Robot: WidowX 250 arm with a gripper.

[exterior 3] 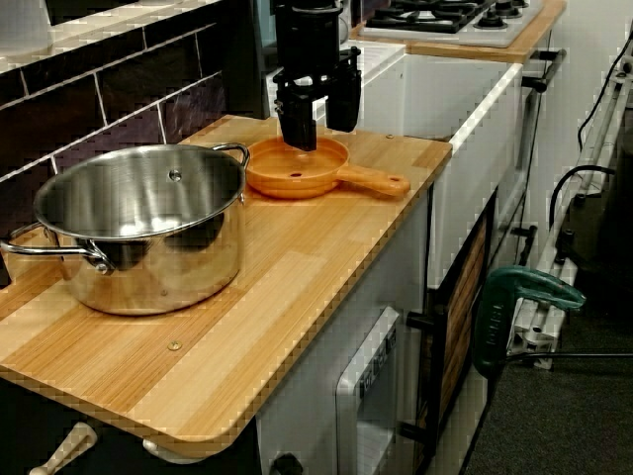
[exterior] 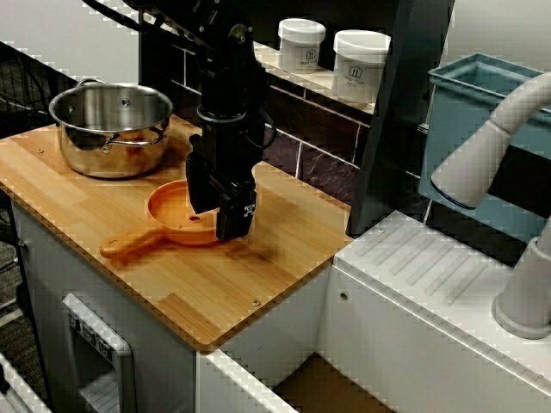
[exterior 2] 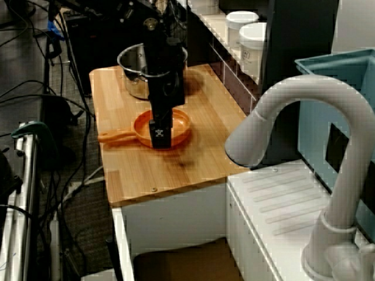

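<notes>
Where the wooden counter [exterior 3: 297, 267] stops short of the white sink unit [exterior: 430, 267], one orange frying pan [exterior 3: 293, 178] lies flat, bowl up; its long axis runs across the counter from the tiled wall to the front edge; its handle [exterior 3: 378, 182] points at the front edge, away from the wall. One gripper [exterior 3: 321, 137] hangs upright over the bowl, its two fingers spread with a plain gap between them. Seen from the pot's end, one finger [exterior 3: 297, 119] reaches down inside the bowl and the other stands by the far rim; whether either touches the pan cannot be told. One steel pot [exterior 3: 148, 233] stands well apart along the counter; two white jars [exterior: 301, 43] [exterior: 360, 64] sit side by side on the ledge behind; one pale tap [exterior 2: 304, 111] arches over the sink.
</notes>
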